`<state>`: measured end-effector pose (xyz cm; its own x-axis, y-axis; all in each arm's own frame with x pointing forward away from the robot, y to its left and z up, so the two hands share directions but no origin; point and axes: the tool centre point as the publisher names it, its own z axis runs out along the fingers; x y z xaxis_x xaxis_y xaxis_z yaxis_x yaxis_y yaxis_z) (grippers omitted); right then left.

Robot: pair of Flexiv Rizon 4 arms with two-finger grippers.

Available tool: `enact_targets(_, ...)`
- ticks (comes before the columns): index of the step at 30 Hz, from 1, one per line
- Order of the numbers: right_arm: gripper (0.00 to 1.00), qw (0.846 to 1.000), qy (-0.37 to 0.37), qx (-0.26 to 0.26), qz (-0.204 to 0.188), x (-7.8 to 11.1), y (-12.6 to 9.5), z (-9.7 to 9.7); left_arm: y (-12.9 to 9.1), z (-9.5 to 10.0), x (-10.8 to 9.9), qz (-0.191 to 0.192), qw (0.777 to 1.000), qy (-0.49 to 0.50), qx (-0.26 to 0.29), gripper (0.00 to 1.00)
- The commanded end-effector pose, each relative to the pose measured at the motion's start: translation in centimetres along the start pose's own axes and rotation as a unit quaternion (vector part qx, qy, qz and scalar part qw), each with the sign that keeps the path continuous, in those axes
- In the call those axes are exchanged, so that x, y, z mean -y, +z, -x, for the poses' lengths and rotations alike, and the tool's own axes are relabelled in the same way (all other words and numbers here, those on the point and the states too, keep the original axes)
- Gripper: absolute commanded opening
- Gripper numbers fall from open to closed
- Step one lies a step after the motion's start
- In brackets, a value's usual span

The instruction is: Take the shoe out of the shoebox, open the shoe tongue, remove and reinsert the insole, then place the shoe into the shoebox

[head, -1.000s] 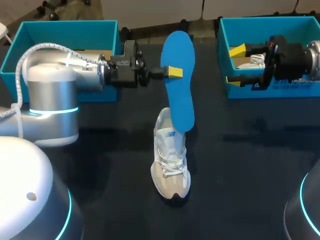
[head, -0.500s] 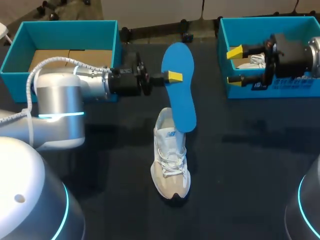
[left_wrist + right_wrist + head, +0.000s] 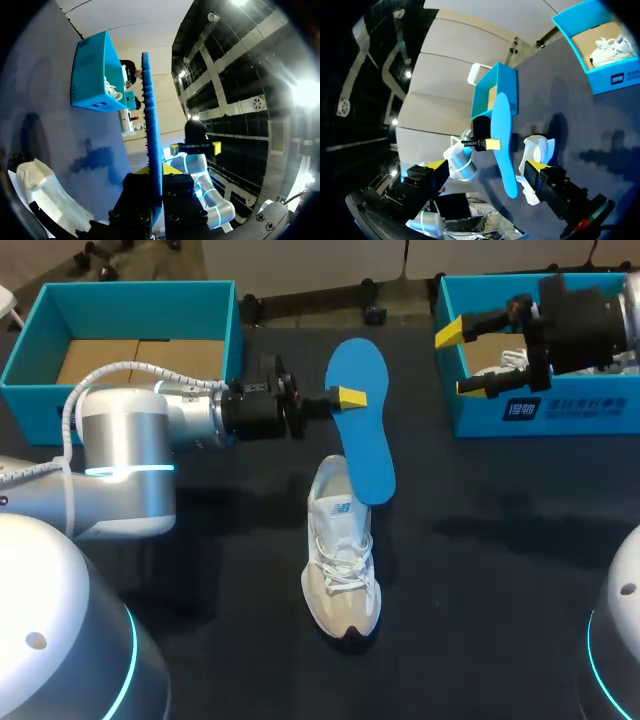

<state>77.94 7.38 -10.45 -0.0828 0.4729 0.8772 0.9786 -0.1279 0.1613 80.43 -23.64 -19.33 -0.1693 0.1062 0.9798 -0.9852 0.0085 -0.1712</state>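
Observation:
A blue insole (image 3: 362, 430) stands nearly upright, its lower end at the heel opening of the white and beige shoe (image 3: 342, 565) on the dark table. My left gripper (image 3: 348, 398) is shut on the insole's upper part from the left. In the left wrist view the insole (image 3: 150, 125) runs edge-on between the fingers, with the shoe (image 3: 42, 197) below and beside it. My right gripper (image 3: 461, 360) hangs open and empty over the right shoebox's (image 3: 540, 412) near left corner. The right wrist view shows the insole (image 3: 503, 150), the shoe (image 3: 538, 149) and my right gripper (image 3: 485, 167) wide open.
A second teal shoebox (image 3: 120, 300) with a cardboard floor stands at the back left. The right shoebox (image 3: 607, 75) holds another white shoe (image 3: 610, 47). My left arm (image 3: 150, 430) lies across the table's left half.
The left gripper has lowered and tilted the insole a little, its lower end staying at the shoe's heel. The right gripper has risen and turned above the right shoebox, still open.

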Motion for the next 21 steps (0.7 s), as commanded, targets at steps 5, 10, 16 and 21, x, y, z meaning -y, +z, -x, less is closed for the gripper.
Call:
enact_targets(5, 1.0, 0.99, 0.0, 0.142, 0.011, 0.9, 0.4, -1.8, 0.1, 0.5, -0.1, 0.0, 1.0, -0.001, 0.008, 0.0)
enact_targets(10, 1.0, 0.983, 0.002, 0.183, 0.002, 0.9, 0.9, -1.8, 0.1, 0.5, -0.1, 0.0, 1.0, -0.001, 0.008, 0.0)
enact_targets(16, 1.0, 0.971, 0.003, 0.239, -0.014, 1.0, 2.0, -2.0, 0.1, 0.5, -0.1, 0.0, 1.0, -0.001, 0.008, 0.0)
enact_targets(21, 1.0, 0.96, 0.001, 0.278, -0.023, 1.1, 3.2, -2.2, 0.1, 0.5, -0.1, 0.0, 1.0, -0.001, 0.008, 0.0)
